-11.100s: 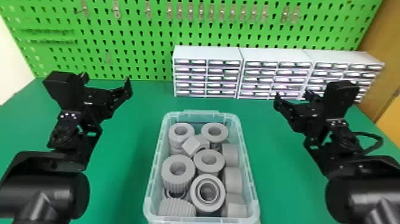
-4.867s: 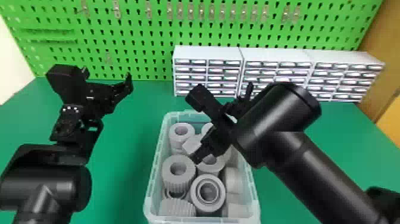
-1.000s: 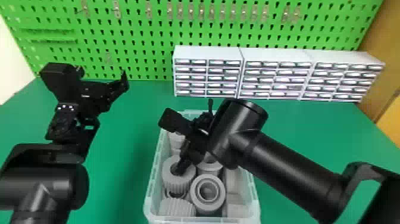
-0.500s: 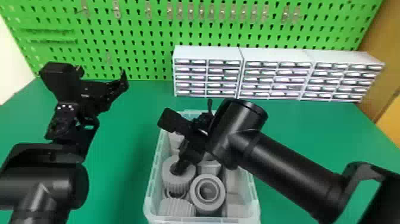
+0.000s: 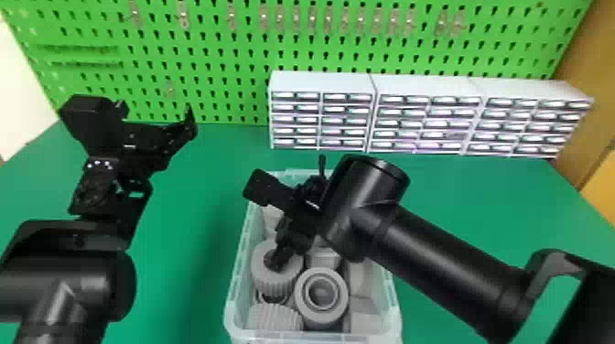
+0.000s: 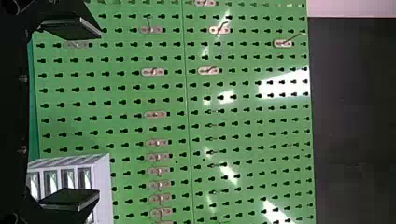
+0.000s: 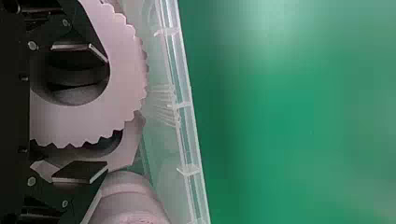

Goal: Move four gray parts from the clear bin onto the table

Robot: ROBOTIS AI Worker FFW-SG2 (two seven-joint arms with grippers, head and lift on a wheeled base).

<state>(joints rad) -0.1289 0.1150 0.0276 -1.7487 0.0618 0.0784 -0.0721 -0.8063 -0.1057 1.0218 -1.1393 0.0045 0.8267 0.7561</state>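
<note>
Clear bin in front holding gray parts, wide-spread right claw with one finger in a ridged ring, left claw wide over table, drawers and pegboard behind.

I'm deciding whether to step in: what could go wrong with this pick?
The right gripper has one finger in the hole of the gear and the other beyond its teeth, so closing may pinch one side only and tip it. That outer finger is close to a lower part and might catch it. The gear also lies near a wall of the bin and could scrape it.
</note>
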